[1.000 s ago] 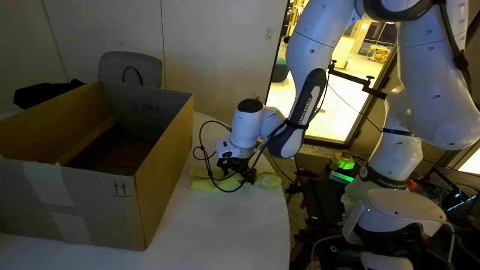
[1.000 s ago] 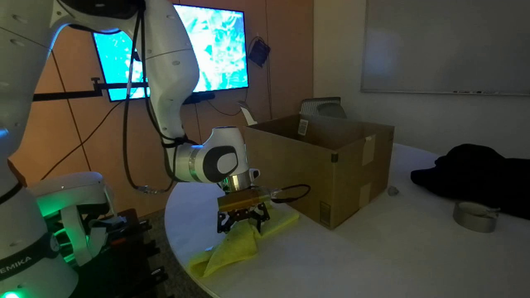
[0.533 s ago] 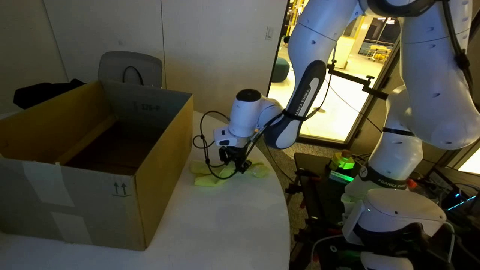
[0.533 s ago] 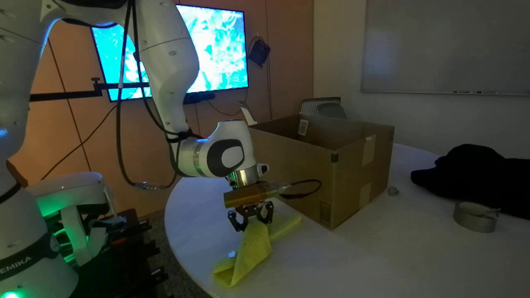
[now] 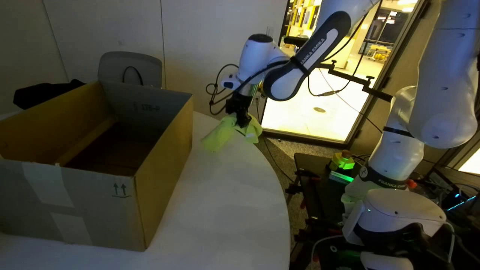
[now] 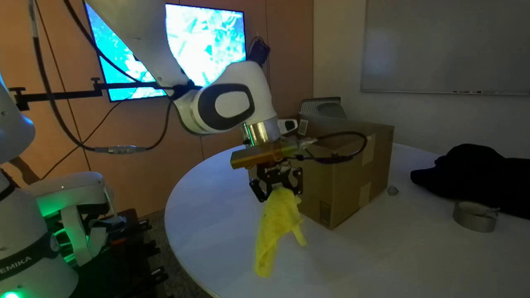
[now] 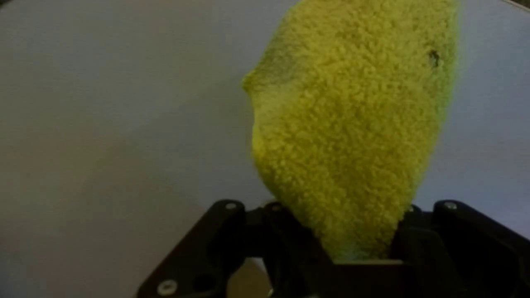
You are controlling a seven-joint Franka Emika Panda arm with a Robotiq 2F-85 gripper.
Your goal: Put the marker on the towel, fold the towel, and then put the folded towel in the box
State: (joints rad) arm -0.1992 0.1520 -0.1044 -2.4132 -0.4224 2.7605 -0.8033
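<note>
The cardboard box (image 5: 108, 221) stands on the pale, round-edged surface (image 5: 225, 213), its mouth upward, two black arrows (image 5: 120, 189) printed on one side. Beside the box and outside it, above the surface, the hand (image 6: 280, 193) is clamped on the yellow-green towel (image 6: 275, 227); in the wrist view the cloth bunches between the fingers (image 7: 294, 236), with a small dark fleck (image 7: 433, 58) on it. The rest of the towel droops below; whether its lowest edge touches the surface I cannot tell. In an exterior view, a small grey lump (image 6: 392, 191) sits just beside the box, while to the right of the box a grey roll (image 6: 475, 217) and a heap of black fabric (image 6: 468, 178) rest on the same surface. Behind the box, to its right, is a whiteboard (image 6: 447, 45); behind and to its left, a lit screen (image 6: 207, 45) glows. In an exterior view, a grey chair (image 5: 112, 69) stands behind the box, near a pale wall (image 5: 217, 56). Well to the right of the box come a bright doorway (image 5: 307, 116) and, past the surface's curved edge, a black stand (image 5: 318, 198).
</note>
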